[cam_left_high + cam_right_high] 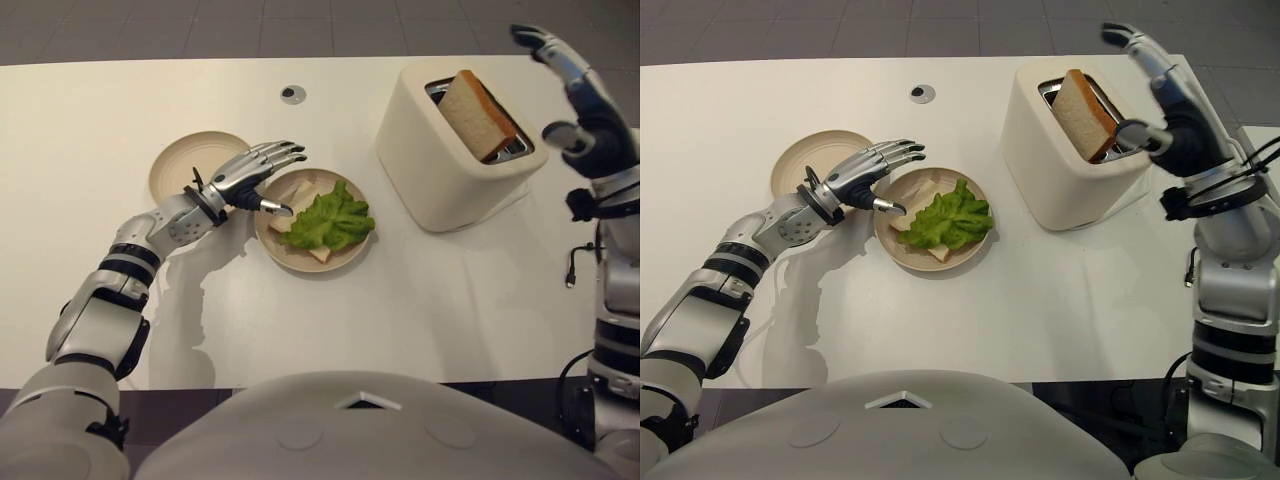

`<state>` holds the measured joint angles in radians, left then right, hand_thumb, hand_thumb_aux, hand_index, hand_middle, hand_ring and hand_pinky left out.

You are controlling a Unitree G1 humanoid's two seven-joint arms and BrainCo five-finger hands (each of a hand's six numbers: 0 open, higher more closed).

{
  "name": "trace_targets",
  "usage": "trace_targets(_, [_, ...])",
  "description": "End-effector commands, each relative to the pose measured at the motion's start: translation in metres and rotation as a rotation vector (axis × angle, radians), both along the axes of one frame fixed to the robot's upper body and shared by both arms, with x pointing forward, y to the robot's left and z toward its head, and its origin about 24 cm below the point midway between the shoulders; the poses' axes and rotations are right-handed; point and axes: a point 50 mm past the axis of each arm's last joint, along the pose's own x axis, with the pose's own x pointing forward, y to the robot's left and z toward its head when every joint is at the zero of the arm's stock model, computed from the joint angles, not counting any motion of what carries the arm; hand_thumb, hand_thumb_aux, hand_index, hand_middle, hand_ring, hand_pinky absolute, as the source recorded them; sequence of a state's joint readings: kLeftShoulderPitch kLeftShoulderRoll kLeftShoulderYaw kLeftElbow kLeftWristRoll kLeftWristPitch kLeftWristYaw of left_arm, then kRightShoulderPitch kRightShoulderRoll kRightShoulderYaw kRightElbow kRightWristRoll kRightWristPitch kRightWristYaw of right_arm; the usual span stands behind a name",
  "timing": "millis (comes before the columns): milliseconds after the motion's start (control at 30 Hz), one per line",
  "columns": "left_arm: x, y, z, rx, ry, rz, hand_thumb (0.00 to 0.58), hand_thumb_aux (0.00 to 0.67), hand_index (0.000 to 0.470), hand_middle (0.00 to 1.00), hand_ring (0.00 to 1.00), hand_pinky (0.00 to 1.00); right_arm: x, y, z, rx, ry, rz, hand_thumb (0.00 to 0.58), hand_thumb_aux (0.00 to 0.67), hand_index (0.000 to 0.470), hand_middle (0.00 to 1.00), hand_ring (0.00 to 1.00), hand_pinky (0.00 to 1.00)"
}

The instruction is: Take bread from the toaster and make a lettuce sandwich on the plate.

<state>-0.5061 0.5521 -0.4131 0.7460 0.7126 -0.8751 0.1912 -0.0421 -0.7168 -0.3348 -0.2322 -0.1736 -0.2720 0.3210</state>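
Bread slice (478,113) stands tilted in toaster (450,185) slot, top sticking out. Second slice (297,194) lies on plate (300,256) under lettuce (335,220). Left hand (243,176) hovers over plate's left rim, fingers extended, holding nothing. Right hand (1180,115) raised just right of toaster, fingers spread, empty.

Left hand (245,178): arm extended forward, fingers straight and slightly spread, nothing held. Right hand (1180,118): forearm raised upright, fingers uncurled, thumb apart, nothing held.
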Motion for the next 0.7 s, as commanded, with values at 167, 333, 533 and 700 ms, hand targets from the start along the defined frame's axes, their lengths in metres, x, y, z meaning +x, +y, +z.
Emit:
trace_targets(167, [0.003, 0.002, -0.003, 0.034, 0.007, 0.022, 0.0, 0.0, 0.0, 0.0, 0.0, 0.0, 0.011, -0.024, -0.032, -0.193, 0.1, -0.187, 0.0, 0.0, 0.0, 0.0, 0.0, 0.0])
trace_targets(333, [0.005, 0.008, -0.009, 0.064, 0.038, 0.048, 0.0, 0.0, 0.0, 0.0, 0.0, 0.0, 0.015, -0.011, -0.051, -0.242, 0.148, -0.133, 0.0, 0.0, 0.0, 0.0, 0.0, 0.0])
trace_targets(533, [0.006, 0.012, -0.013, 0.084, 0.05, 0.072, 0.0, 0.0, 0.0, 0.0, 0.0, 0.0, 0.022, -0.005, -0.058, -0.256, 0.152, -0.121, 0.0, 0.0, 0.0, 0.0, 0.0, 0.0])
trace_targets(700, [0.007, 0.012, -0.014, 0.09, 0.05, 0.082, 0.0, 0.0, 0.0, 0.0, 0.0, 0.0, 0.029, -0.001, -0.047, -0.241, 0.089, -0.115, 0.357, 0.255, 0.179, 0.0, 0.0, 0.0])
